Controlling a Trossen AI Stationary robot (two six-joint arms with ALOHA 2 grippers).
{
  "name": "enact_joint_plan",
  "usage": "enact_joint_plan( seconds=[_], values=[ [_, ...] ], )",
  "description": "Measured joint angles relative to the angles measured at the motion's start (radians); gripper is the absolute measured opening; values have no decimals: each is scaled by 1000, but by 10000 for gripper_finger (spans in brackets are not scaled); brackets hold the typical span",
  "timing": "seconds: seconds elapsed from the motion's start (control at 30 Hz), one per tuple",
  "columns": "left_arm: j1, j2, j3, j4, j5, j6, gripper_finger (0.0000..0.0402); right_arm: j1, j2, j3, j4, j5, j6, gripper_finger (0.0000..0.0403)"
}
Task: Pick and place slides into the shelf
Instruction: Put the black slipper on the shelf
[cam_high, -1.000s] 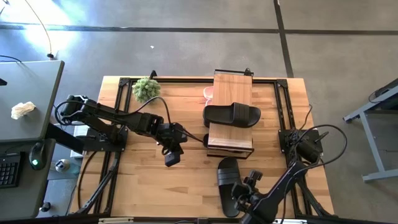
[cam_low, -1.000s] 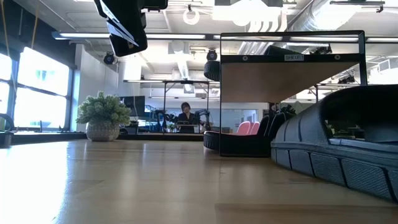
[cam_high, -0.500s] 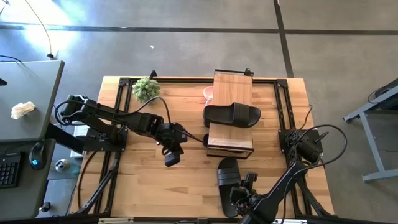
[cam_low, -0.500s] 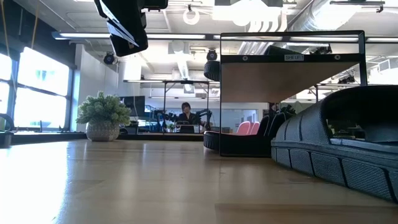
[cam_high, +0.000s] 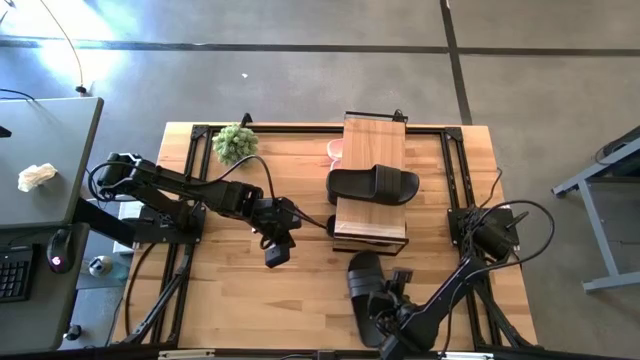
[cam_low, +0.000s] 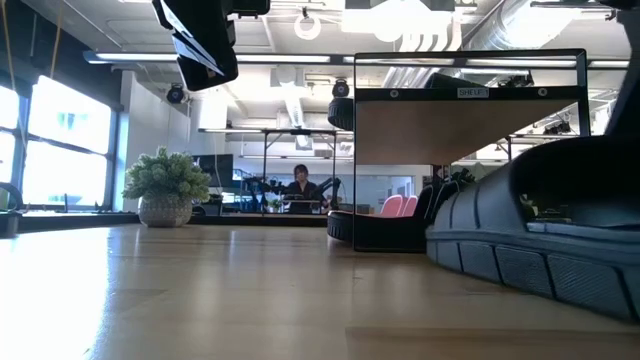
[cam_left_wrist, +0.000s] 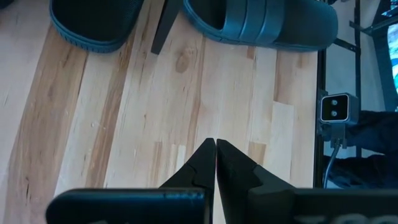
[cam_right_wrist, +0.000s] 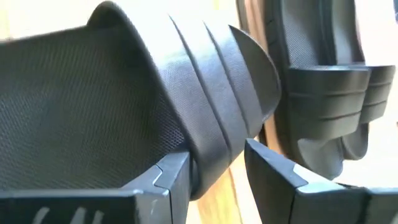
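The shelf (cam_high: 375, 140) stands at the table's far edge, just right of the middle. One black slide (cam_high: 373, 185) lies on its plank, another black slide (cam_high: 331, 224) pokes out beneath it, and a pink slide (cam_high: 335, 150) shows at its far left. A third black slide (cam_high: 366, 290) rests sole down near the front edge. My right gripper (cam_right_wrist: 214, 168) is open, its fingers on either side of that slide's strap. My left gripper (cam_high: 277, 250) hangs shut above the table's middle, holding nothing. My right gripper has one finger (cam_right_wrist: 168, 177) inside the slide, under the strap and against the strap's inner face (cam_right_wrist: 205, 158). The other finger (cam_right_wrist: 273, 174) stands outside with a sliver of table showing between. The fingers slant down from the near right. The slide's sole lies on the table.
A small potted plant (cam_high: 235, 143) stands at the far left corner. Bare wood lies between the left gripper and the front edge. The black frame rails (cam_high: 455, 180) run along the table's sides. A person (cam_low: 300, 185) sits far off in the room.
My right gripper has moved a little toward the table's far side and down onto the near slide, rolling its wrist. The slide has shifted slightly toward the left on the table. The gap between the fingers looks unchanged.
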Motion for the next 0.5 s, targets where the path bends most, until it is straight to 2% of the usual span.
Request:
enact_joint_plan(
  seconds=[0.17,0.4,0.5],
  values=[
    [0,0,0,0,0,0,3,-22,0,0,0,18,-41,113],
    [0,0,0,1,1,-8,3,-45,-1,1,26,-6,-33,18],
    [-7,0,0,24,18,-28,3,-41,-1,14,22,-12,-23,10]
  ],
)
